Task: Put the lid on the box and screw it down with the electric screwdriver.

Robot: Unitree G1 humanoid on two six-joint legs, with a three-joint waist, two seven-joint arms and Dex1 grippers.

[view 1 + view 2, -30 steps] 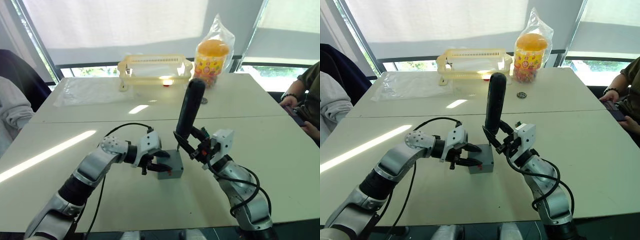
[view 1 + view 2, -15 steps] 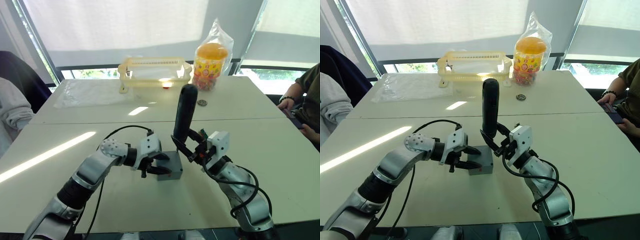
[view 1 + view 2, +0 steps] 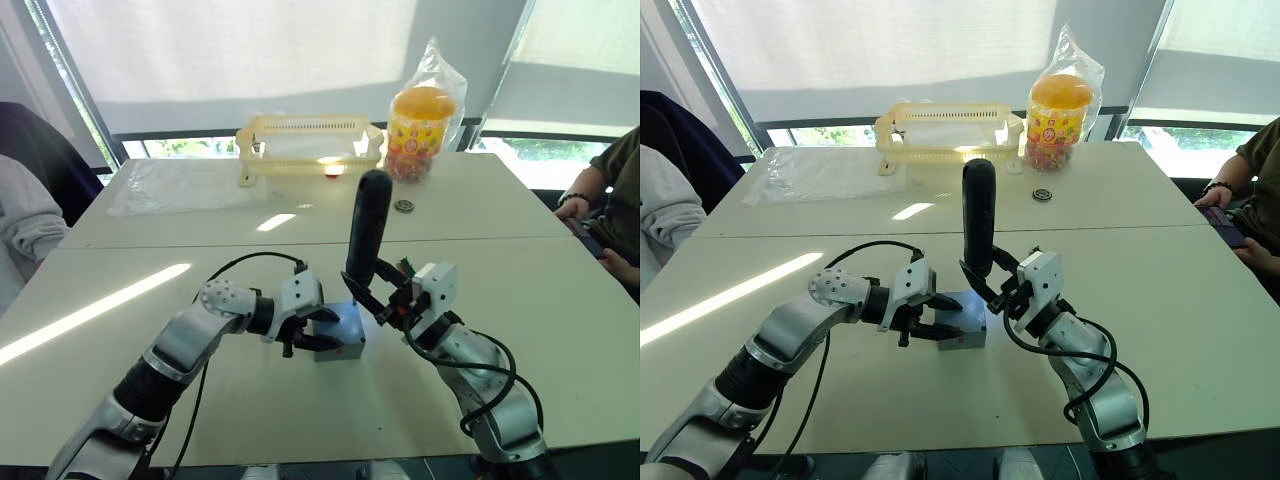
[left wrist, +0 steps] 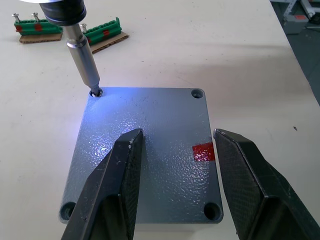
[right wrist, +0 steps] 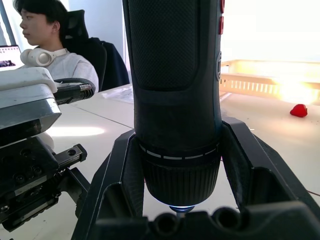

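Note:
The grey lid [image 4: 160, 150] lies flat on the grey box [image 3: 347, 341], with a red mark on its top. Open and hovering over the lid at the box's left side is my left gripper [image 3: 318, 328], its two black fingers [image 4: 117, 185] spread above the surface. My right gripper [image 3: 383, 297] is shut on the electric screwdriver [image 3: 367, 228], which stands nearly upright. The tool's metal bit [image 4: 84, 57] sits in a corner screw hole of the lid, and its light shines on the lid.
A yellow basket [image 3: 310, 135], a candy jar in a bag [image 3: 425, 115], a clear plastic sheet [image 3: 185, 180] and a small round part [image 3: 404, 206] lie on the far table. Green screw strips [image 4: 100, 32] rest beyond the box. People sit at the left [image 3: 20, 220] and right [image 3: 610, 200].
The screwdriver has come more upright and a little lower, towards the left, with its bit at the lid's corner. The left gripper has stayed over the lid.

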